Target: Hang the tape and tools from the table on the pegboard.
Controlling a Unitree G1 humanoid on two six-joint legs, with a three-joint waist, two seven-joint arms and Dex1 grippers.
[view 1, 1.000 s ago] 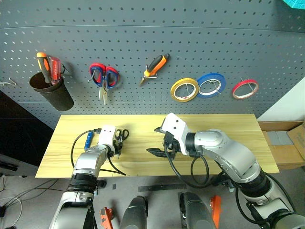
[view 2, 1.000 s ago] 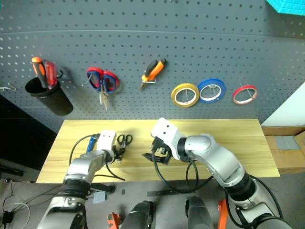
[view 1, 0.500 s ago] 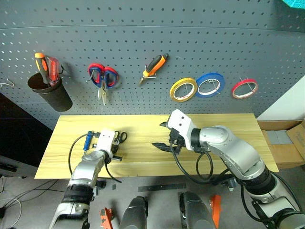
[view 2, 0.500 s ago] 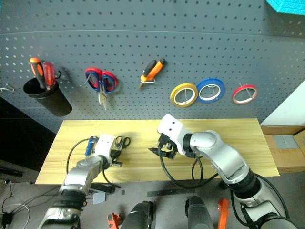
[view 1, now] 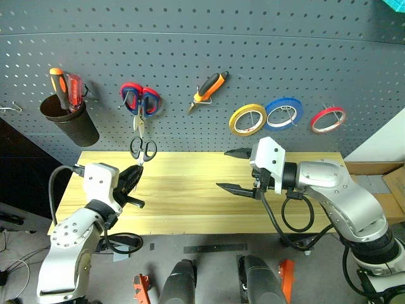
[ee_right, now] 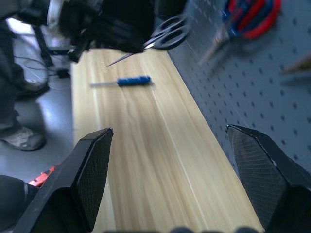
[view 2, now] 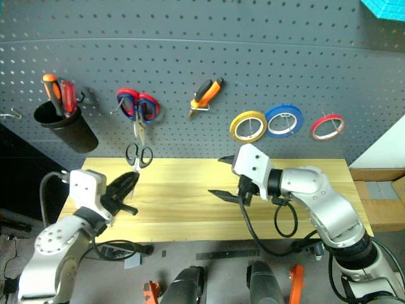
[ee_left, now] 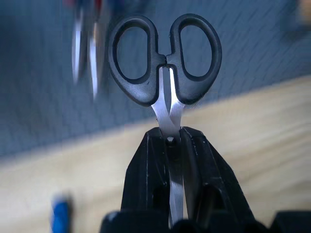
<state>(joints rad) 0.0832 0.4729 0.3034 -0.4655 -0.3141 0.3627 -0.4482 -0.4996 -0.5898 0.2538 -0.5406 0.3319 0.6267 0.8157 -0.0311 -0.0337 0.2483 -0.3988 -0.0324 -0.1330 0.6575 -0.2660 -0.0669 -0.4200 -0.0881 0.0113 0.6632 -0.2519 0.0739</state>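
- Scissors [view 1: 143, 149], black-handled: clamped by blades in L gripper [view 1: 134, 176], held up off table [view 1: 190, 202], near pegboard [view 1: 253, 57].
- Long axis ran up along the gripper's fingers; handle loops at top, towards board, just below hanging red-and-blue scissors [view 1: 139, 101].
- Blue-handled screwdriver [ee_right: 127, 81] lay flat on table, long axis roughly across the planks.
- R gripper [view 1: 237, 171] spread wide, holding nothing, over table middle.
- Yellow tape [view 1: 247, 120] and pliers [view 1: 209, 87] hung on board.

The pegboard [view 1: 190, 57] stands behind the worktop [view 1: 190, 196]. On it hang, left to right, a cup [view 1: 69, 123] holding screwdrivers, scissors [view 1: 139, 101], pliers [view 1: 209, 88] and three tape rolls [view 1: 286, 115]. Above the worktop's left end, small scissors [view 1: 143, 149] sit in the left gripper [view 1: 131, 182]; a screwdriver [ee_right: 127, 81] lies on the worktop there.
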